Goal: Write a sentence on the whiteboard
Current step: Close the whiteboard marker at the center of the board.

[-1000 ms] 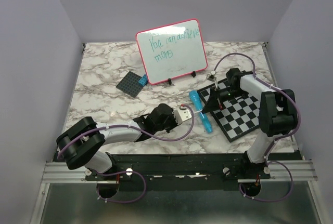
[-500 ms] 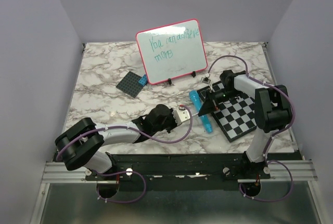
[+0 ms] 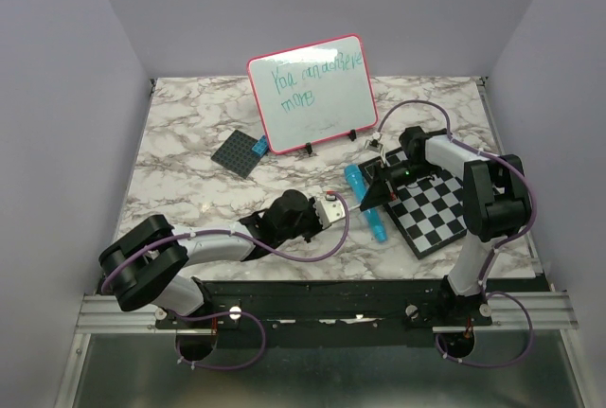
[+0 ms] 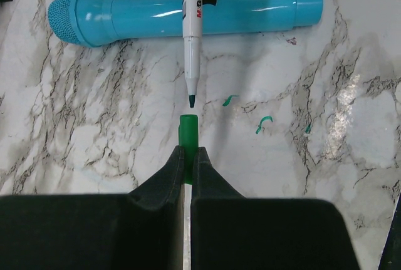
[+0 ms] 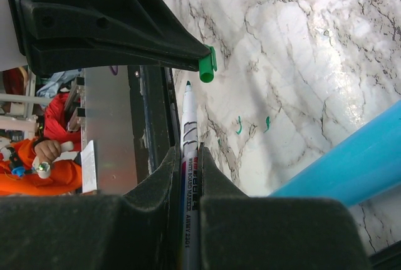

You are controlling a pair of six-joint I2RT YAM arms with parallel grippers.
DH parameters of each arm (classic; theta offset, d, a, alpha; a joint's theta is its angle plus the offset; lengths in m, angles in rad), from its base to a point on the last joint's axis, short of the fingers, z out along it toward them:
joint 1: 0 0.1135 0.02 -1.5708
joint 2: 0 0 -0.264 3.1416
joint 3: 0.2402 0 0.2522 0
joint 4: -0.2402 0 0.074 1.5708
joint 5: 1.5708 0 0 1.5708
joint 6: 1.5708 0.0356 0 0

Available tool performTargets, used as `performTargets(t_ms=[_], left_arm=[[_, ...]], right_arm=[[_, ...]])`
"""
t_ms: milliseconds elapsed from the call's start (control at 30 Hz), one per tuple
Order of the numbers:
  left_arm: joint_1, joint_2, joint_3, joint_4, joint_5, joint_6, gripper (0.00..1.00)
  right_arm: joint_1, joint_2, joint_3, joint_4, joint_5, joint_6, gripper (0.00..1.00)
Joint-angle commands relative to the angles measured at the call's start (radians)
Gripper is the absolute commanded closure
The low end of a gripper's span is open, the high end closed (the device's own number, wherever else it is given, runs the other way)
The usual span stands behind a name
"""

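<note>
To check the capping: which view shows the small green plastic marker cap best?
Left wrist: the small green plastic marker cap is centred, clamped in the left gripper. Right wrist shows its side; top view, too small.

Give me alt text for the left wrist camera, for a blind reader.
The left gripper pinches a green cap, aimed at the bare tip of a whiteboard marker just ahead. A blue toy microphone lies beyond on the marble table.

The cap (image 4: 188,129) sits pinched between the fingers of the left gripper (image 4: 188,152), jutting ahead of their tips. Just beyond it, not touching, points the tip of the marker (image 4: 191,51), which is clamped between the fingers of the right gripper (image 5: 189,156). The toy microphone (image 4: 250,13) lies crosswise beneath the marker, farther ahead of the left fingertips. The whiteboard (image 3: 312,86) stands at the back of the table (image 3: 189,171).
</note>
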Motion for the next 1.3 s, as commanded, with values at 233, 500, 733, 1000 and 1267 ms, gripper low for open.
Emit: performTargets(t_ms=[233, 500, 733, 1000, 1267], left_arm=[[0.003, -0.028, -0.012, 0.035, 0.037, -0.001, 1.00], [0.003, -0.028, -0.012, 0.033, 0.037, -0.003, 1.00], [0.003, -0.028, -0.012, 0.028, 0.033, -0.003, 1.00], [0.003, -0.025, -0.011, 0.027, 0.031, -0.001, 1.00], [0.003, -0.021, -0.006, 0.022, 0.030, -0.001, 1.00]], right_arm=[[0.008, 0.025, 0.012, 0.052, 0.008, 0.042, 0.99], [0.011, 0.027, 0.009, 0.067, 0.023, 0.059, 0.99], [0.016, 0.028, 0.006, 0.080, 0.040, 0.073, 0.99], [0.017, 0.030, 0.003, 0.080, 0.039, 0.072, 0.99], [0.031, 0.030, 0.006, 0.057, 0.036, 0.056, 0.99]])
